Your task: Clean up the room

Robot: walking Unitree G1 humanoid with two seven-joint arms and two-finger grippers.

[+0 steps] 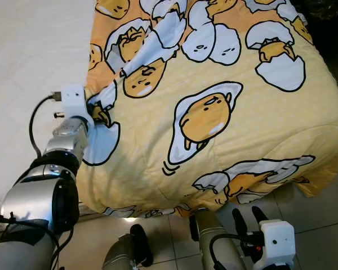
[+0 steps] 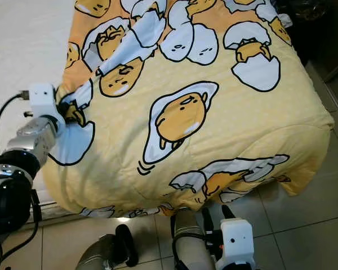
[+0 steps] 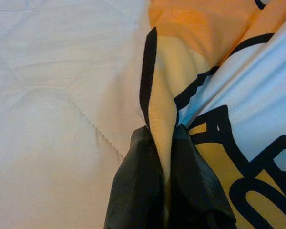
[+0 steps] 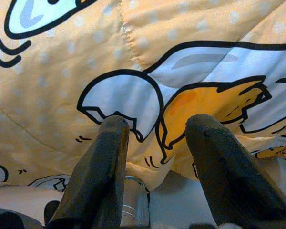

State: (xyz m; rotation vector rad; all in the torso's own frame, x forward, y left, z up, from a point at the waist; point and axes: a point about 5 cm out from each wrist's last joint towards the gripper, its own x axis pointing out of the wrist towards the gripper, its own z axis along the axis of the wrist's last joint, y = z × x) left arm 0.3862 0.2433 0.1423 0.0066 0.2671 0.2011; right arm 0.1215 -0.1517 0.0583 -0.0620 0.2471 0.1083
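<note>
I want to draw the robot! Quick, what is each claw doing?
Left claw: closed, pinching a fold of the yellow egg blanket.
Right claw: open, holding nothing, just below the blanket's hanging edge.

Yellow egg-print blanket [image 1: 214,112] across bed

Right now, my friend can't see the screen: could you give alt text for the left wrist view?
Two black fingers of the left gripper pinch a fold of the blanket, yellow and orange with white shapes outlined in black. Beside it lies a white sheet with faint quilted seams.
</note>
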